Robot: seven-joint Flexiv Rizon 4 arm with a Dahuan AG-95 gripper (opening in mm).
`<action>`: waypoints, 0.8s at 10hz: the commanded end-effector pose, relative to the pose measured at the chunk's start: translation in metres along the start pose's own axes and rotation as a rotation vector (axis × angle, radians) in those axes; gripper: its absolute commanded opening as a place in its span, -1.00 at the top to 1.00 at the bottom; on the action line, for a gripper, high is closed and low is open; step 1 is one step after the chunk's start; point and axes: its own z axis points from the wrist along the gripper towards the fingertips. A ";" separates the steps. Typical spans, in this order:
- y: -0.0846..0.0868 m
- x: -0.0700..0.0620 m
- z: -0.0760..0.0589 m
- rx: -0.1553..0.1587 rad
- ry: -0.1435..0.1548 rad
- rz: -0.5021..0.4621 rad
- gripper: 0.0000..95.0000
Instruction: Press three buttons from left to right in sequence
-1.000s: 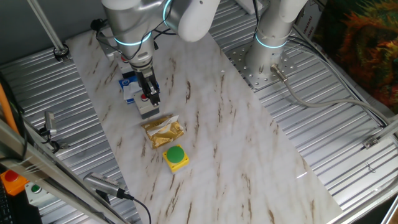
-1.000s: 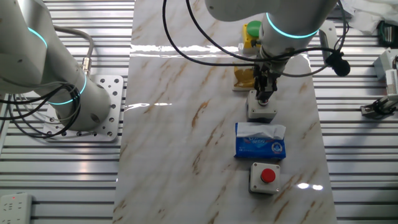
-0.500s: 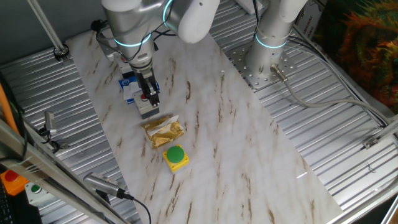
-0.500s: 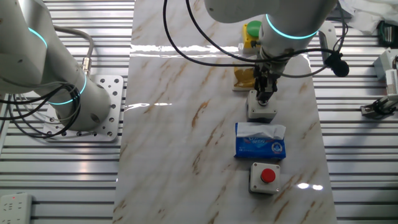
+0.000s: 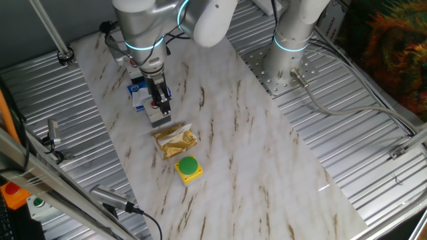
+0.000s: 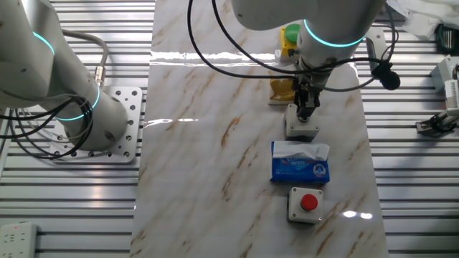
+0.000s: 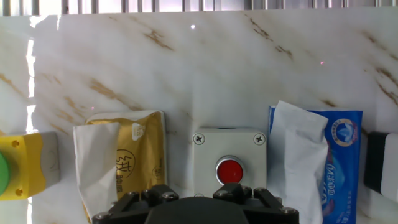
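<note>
Three buttons lie in a row. The middle grey-white box (image 6: 302,126) has a red cap (image 7: 229,170), and my gripper (image 6: 305,113) stands straight over it, fingers shut into one narrow tip at the cap. Whether the tip presses the cap is unclear. The same gripper (image 5: 161,104) hides part of that box (image 5: 157,116) in the other fixed view. A second grey-white box with a red cap (image 6: 305,203) sits at the near end. The yellow box with a green dome (image 5: 189,168) ends the row. My gripper's dark housing (image 7: 196,208) fills the bottom of the hand view.
A blue tissue pack (image 6: 300,164) lies between the two grey-white boxes. A crinkled gold packet (image 5: 176,141) lies between the middle box and the yellow one. A second arm's base (image 6: 93,118) stands beside the marble top. An orange box (image 5: 11,191) sits off the table.
The gripper tip stays over the middle button's cap. Only the wrist above it has turned very slightly.
</note>
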 end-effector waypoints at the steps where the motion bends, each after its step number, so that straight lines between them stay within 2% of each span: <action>1: 0.000 -0.001 -0.001 -0.011 -0.001 -0.005 -0.20; 8: 0.000 -0.004 0.002 -0.005 -0.013 0.023 -0.20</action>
